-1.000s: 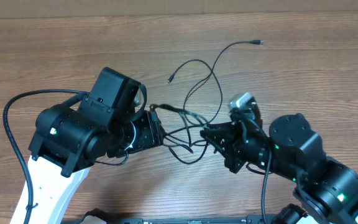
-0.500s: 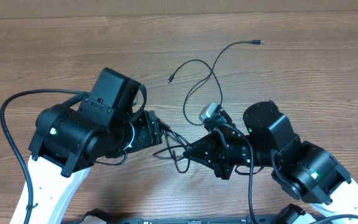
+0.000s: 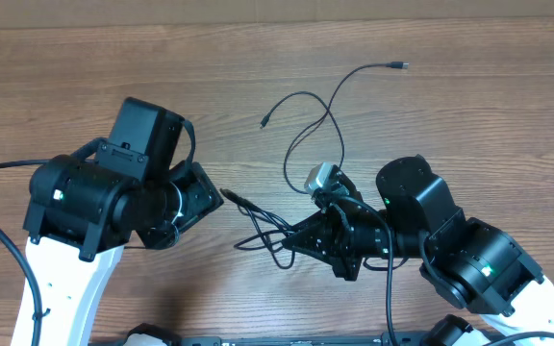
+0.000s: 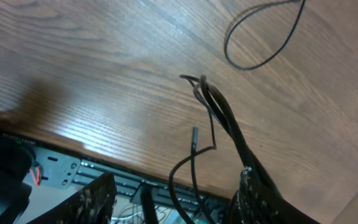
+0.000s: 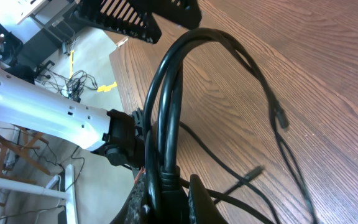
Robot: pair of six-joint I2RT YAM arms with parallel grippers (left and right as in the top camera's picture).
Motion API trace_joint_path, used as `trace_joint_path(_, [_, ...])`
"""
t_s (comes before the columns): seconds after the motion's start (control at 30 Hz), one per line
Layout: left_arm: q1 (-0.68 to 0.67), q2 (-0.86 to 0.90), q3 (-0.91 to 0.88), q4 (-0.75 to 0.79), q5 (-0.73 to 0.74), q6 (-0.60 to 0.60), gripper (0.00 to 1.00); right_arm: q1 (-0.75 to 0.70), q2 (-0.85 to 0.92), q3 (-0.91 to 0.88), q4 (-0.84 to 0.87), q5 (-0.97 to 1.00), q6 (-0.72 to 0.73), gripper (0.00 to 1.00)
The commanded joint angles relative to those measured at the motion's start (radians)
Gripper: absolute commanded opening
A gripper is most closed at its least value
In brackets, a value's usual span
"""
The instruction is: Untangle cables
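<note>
Several thin black cables (image 3: 289, 160) lie tangled on the wooden table (image 3: 85, 86). One plug tip (image 3: 399, 65) reaches the far right and another (image 3: 264, 123) lies at the far middle. My right gripper (image 3: 291, 241) is shut on a bundle of the cables (image 5: 166, 81), seen clamped between its fingers (image 5: 166, 200). My left gripper (image 3: 217, 197) is open, just left of a loose cable end (image 3: 233, 197). In the left wrist view its fingers (image 4: 173, 200) are wide apart; cable strands (image 4: 213, 102) pass between them and along the right finger.
The table's near edge and a metal frame (image 4: 55, 168) show below the left gripper. Thick black arm wires (image 3: 8, 240) loop at the left. Bare wood lies at the far left and far right.
My left arm has pulled back to the left. My right arm moved left with the bundle a second ago and has since held still.
</note>
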Motion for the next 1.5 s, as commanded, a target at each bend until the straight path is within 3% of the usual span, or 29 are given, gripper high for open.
trace_joint_path(0.0, [0.014,-0.001,0.023,0.013,0.008,-0.026,0.63,-0.001,-0.007,0.013,0.012,-0.016,-0.019,0.04])
trace_joint_path(0.23, [0.033,-0.001,0.023,0.022,-0.003,-0.176,0.61,-0.001,-0.007,0.013,-0.002,-0.016,-0.019,0.04])
trace_joint_path(0.43, [0.034,0.000,0.023,0.020,0.004,-0.203,0.57,-0.001,-0.007,0.013,0.024,-0.022,-0.019,0.04])
trace_joint_path(0.8, [0.033,0.005,0.022,0.020,-0.014,-0.390,0.57,0.000,-0.007,0.013,0.062,-0.079,-0.019,0.04])
trace_joint_path(1.0, [0.033,0.045,0.022,0.022,-0.011,-0.438,0.58,0.000,-0.007,0.013,0.071,-0.099,-0.019,0.04])
trace_joint_path(1.2, [0.032,0.109,0.022,0.048,0.080,-0.406,0.58,0.013,-0.006,0.013,0.087,-0.105,-0.019,0.04])
trace_joint_path(1.33, [0.027,0.146,0.022,0.072,0.148,-0.347,0.44,0.013,-0.006,0.013,0.111,-0.101,-0.019,0.04])
trace_joint_path(1.4, [0.019,0.158,0.022,0.083,0.152,-0.328,0.07,0.013,0.000,0.013,0.126,-0.101,-0.019,0.04])
trace_joint_path(1.47, [0.016,0.162,0.022,0.087,0.152,-0.315,0.04,0.013,0.007,0.013,0.134,-0.101,-0.019,0.04])
